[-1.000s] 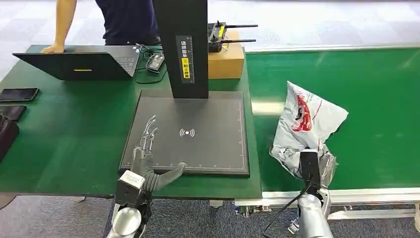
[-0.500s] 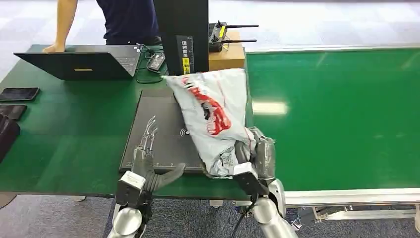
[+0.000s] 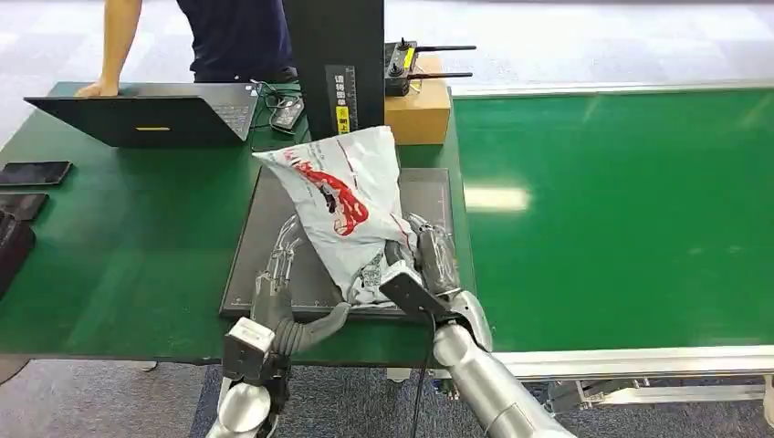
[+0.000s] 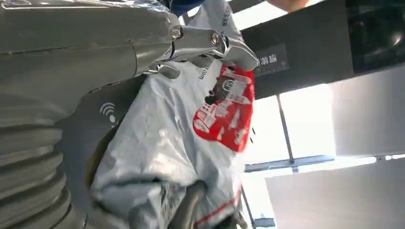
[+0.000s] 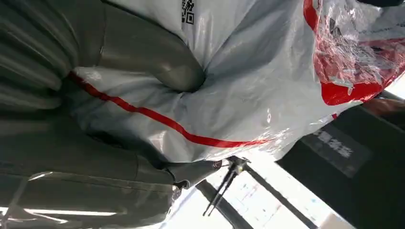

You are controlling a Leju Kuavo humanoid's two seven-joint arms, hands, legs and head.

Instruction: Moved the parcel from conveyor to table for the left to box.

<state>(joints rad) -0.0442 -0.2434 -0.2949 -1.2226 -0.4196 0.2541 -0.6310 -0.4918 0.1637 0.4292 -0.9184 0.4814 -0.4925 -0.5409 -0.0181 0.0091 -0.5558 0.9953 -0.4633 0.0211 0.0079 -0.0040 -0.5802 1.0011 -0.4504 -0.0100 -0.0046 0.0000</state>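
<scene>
I see my right hand (image 3: 427, 265) gripping the grey plastic parcel (image 3: 345, 203) by its lower end, just below the centre of the head view, with the bag's red-printed face tilted up and toward the upper left. The parcel is held over the dark scanner pad (image 3: 274, 246) that lies on the green counter (image 3: 137, 246); I cannot tell whether its bottom edge touches the pad. In the right wrist view the thick grey thumb (image 5: 157, 62) presses into the crinkled plastic of the parcel (image 5: 267, 81), beside a red stripe. My left hand (image 3: 278, 301) sits at the near edge of the pad in the lower centre-left of the head view, fingers spread and holding nothing, just beside the parcel. The left wrist view shows the parcel (image 4: 191, 138) close in front of that hand's fingers (image 4: 215, 43). The green conveyor belt (image 3: 621, 201) fills the right side of the head view. In the upper left a laptop (image 3: 146, 114) stands open with a person (image 3: 228, 32) behind it, and a cardboard box (image 3: 418, 114) sits beside the black scanner post (image 3: 333, 64) at the top centre.
</scene>
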